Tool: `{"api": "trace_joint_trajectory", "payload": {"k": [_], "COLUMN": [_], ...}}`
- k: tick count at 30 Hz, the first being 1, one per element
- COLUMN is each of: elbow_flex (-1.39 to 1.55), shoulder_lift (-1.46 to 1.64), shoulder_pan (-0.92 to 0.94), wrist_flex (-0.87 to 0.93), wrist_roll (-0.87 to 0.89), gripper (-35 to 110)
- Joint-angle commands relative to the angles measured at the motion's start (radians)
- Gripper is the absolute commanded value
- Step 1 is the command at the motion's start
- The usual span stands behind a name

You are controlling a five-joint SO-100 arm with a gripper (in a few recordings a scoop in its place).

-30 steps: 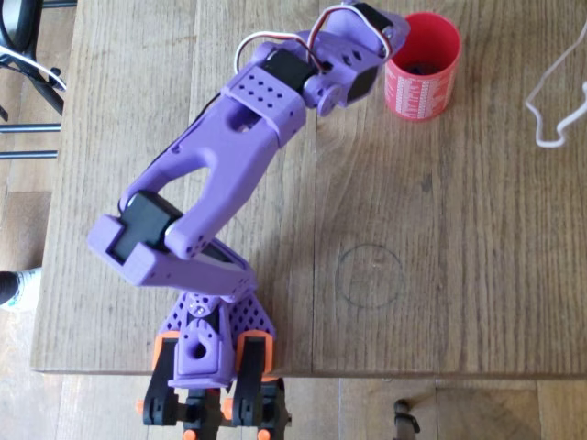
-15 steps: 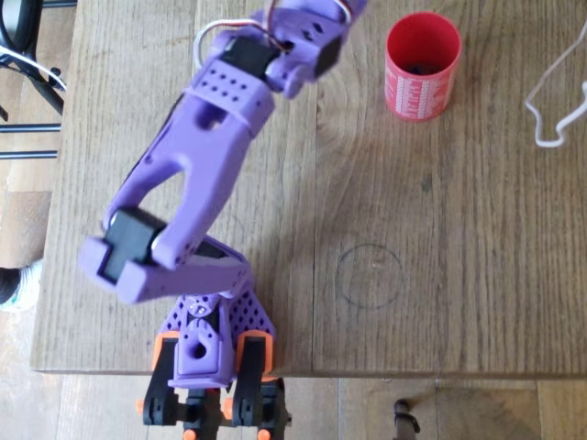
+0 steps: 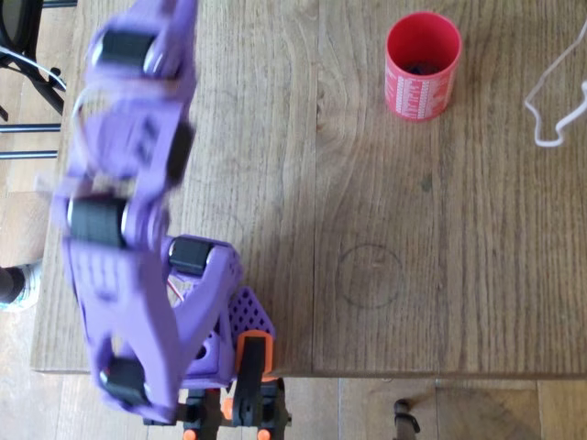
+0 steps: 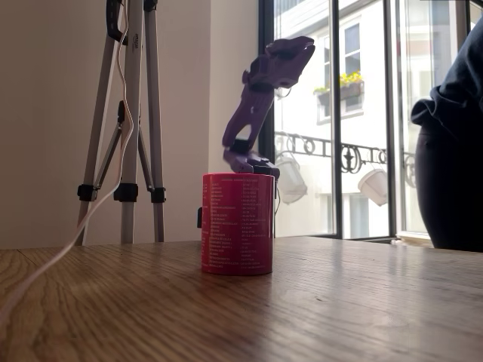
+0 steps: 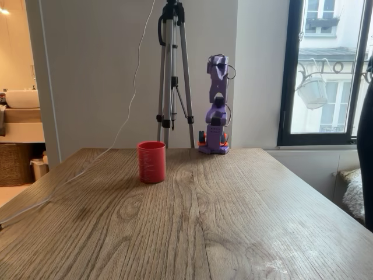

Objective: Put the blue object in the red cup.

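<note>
The red cup [image 3: 421,90] stands upright near the table's far edge in the overhead view, also seen in both fixed views [image 4: 237,222] [image 5: 151,163]. Its inside is dark, with a small darker shape on the bottom; the blue object is hidden from me. The purple arm is reared up over its base at the left of the overhead view, blurred and close to the camera. Its gripper [image 3: 151,37] [image 4: 296,49] [image 5: 217,62] is high in the air, well away from the cup. The jaws are too blurred and small to read.
A white cable [image 3: 554,103] lies at the table's far right in the overhead view. A tripod [image 5: 173,70] stands behind the table beside the arm's base [image 5: 212,142]. A person [image 4: 453,151] stands at the right. A faint drawn circle [image 3: 369,275] marks the wood.
The arm has swung away from the cup, leftwards in the overhead view, and folded upright over its base. The cup has not moved.
</note>
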Motion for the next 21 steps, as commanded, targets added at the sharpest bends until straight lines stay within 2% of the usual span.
{"api": "trace_joint_trajectory", "payload": {"k": [1, 6, 14, 21], "elbow_flex": [0.121, 0.399, 0.698, 0.920], "shoulder_lift": [0.141, 0.230, 0.270, 0.270], "shoulder_pan": [-0.170, -0.160, -0.227, -0.204], "wrist_flex": [0.060, -0.002, 0.249, 0.347], "wrist_roll": [0.002, -0.038, 0.117, 0.264], "gripper": [0, 0, 0, 0]}}
